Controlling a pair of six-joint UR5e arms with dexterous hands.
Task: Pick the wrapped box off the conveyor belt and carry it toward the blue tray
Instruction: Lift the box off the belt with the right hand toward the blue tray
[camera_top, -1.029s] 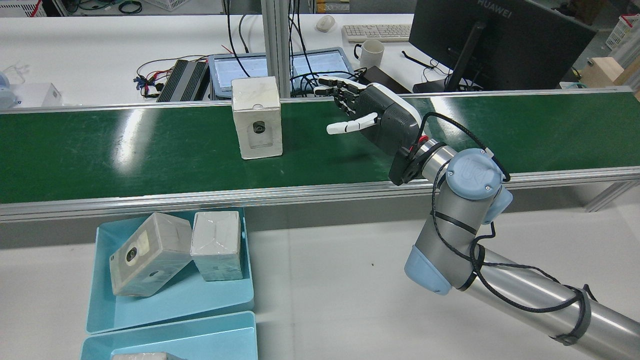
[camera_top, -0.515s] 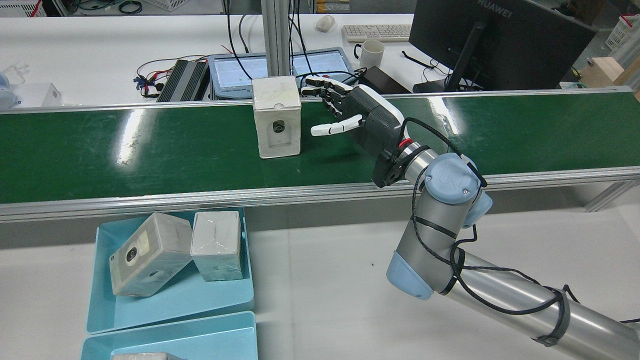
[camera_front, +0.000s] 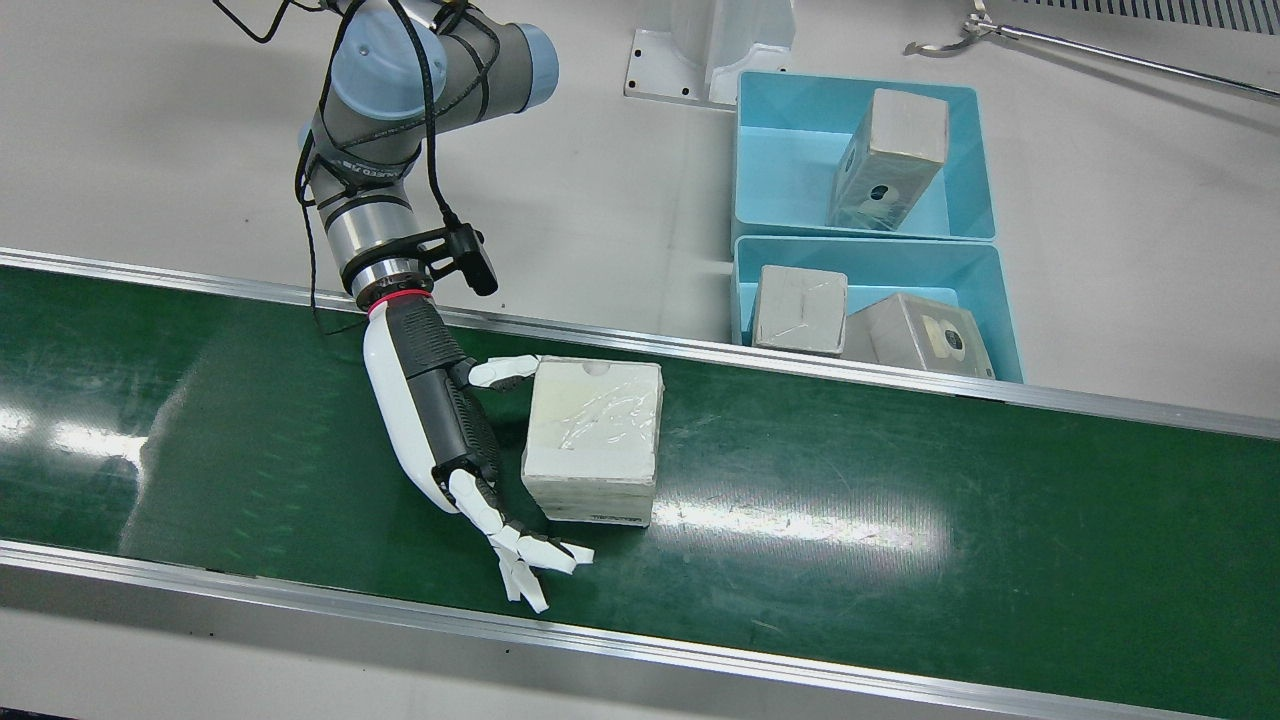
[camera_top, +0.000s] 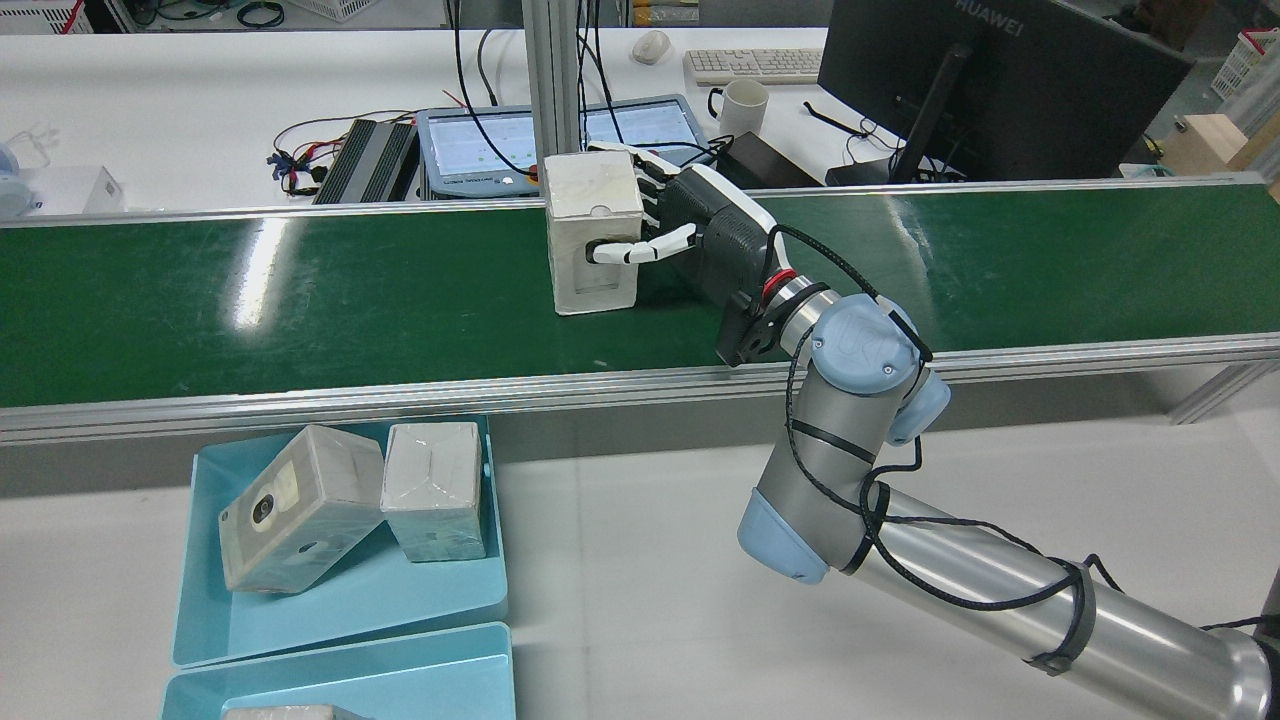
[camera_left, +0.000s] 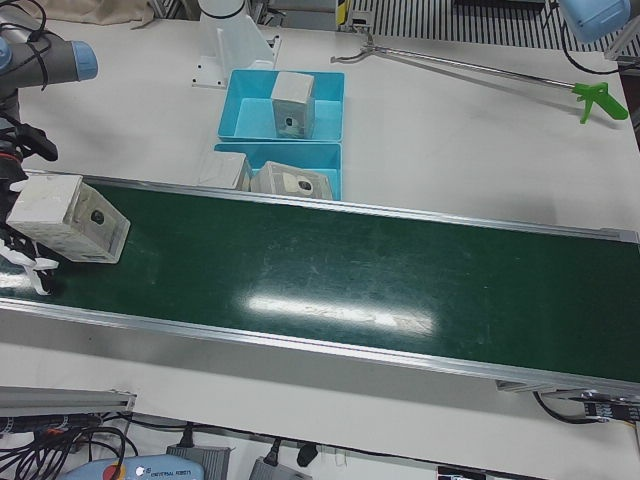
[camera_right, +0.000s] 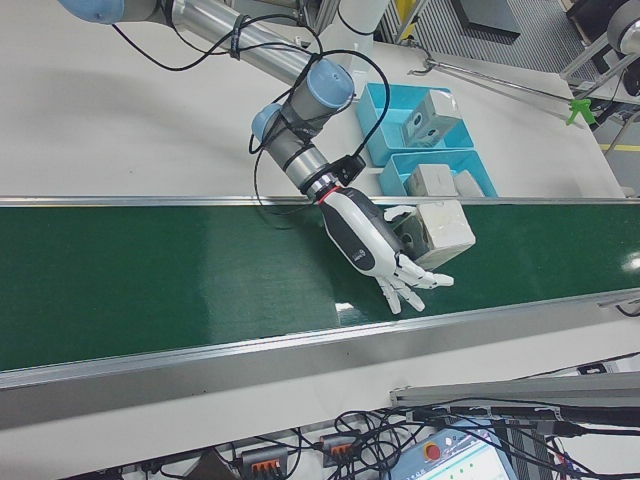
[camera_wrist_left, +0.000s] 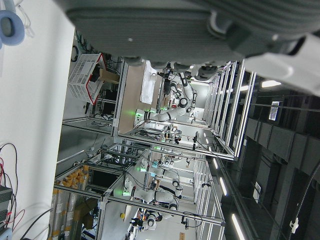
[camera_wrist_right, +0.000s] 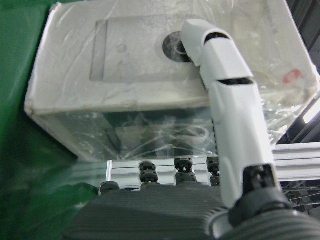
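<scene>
The wrapped box (camera_top: 593, 232) has travelled along the conveyor belt (camera_top: 300, 300) toward 3 o'clock and now meets the right hand (camera_top: 690, 230). The thumb touches its front face, while the spread fingers (camera_front: 525, 558) seemingly reach past its far side, so closing comes next.

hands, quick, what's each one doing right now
Right hand: open, fingers spread around the wrapped box, not yet closed.
Left hand: open, idle, holding nothing.

Four wrapped boxes (camera_front: 594, 440); two blue trays (camera_front: 790, 150); possibly more hidden.
</scene>
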